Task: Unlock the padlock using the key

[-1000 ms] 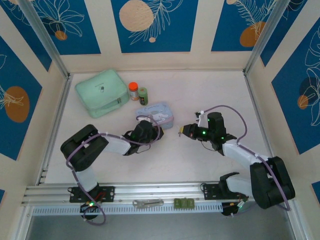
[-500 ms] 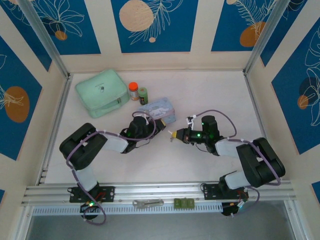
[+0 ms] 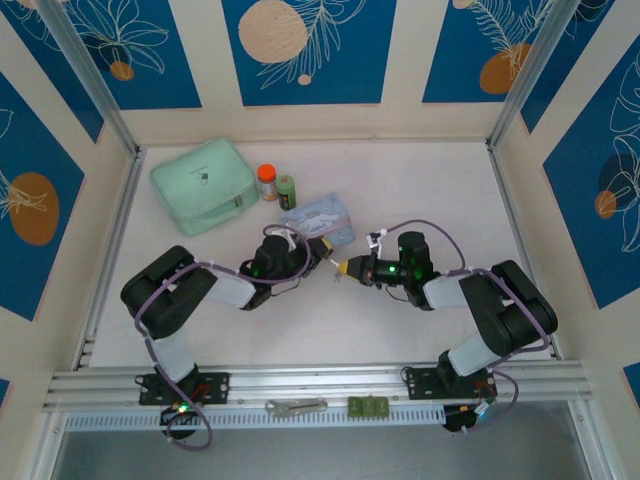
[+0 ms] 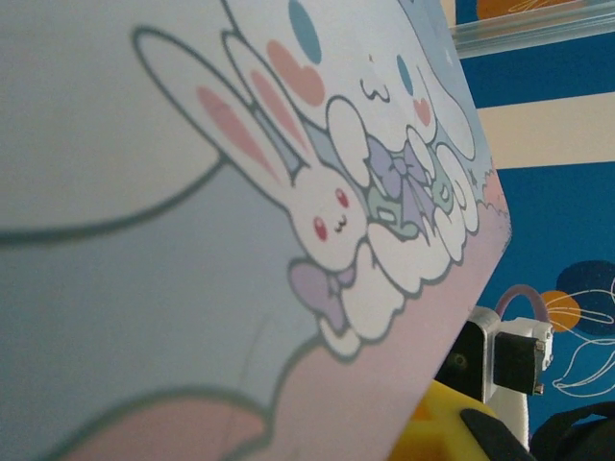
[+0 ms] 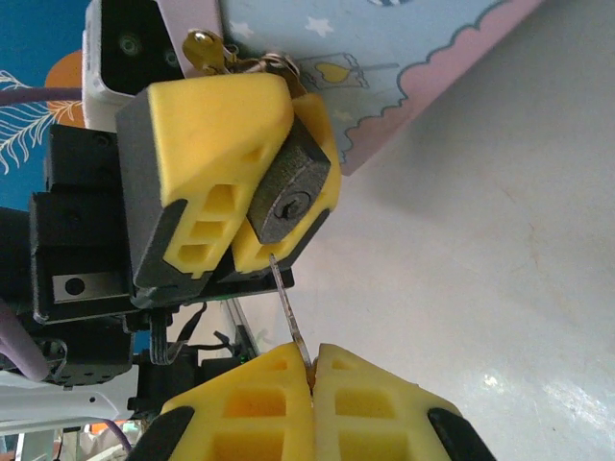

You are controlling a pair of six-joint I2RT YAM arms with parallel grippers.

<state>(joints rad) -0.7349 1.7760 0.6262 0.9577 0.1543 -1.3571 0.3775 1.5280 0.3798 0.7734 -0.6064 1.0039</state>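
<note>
Here left arm [image 3: 225, 288] and right arm [image 3: 445, 291] fold inward, key [image 5: 289, 317] pointing at padlock [image 5: 288, 197].

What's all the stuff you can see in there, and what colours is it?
padlock: one, black, squeezed in the left claw
key: one, silvery, pinched in the right claw, tip just under the padlock, not in its keyhole
bunny tin: one, light blue, just behind the claws
case: one, mint green, far left
orange bottle: one, beside the case
green bottle: one, next to the orange bottle
tool: one, grey, on the front rail
block: one, green, right of the tool
claws: two, yellow, facing each other in the middle
</note>
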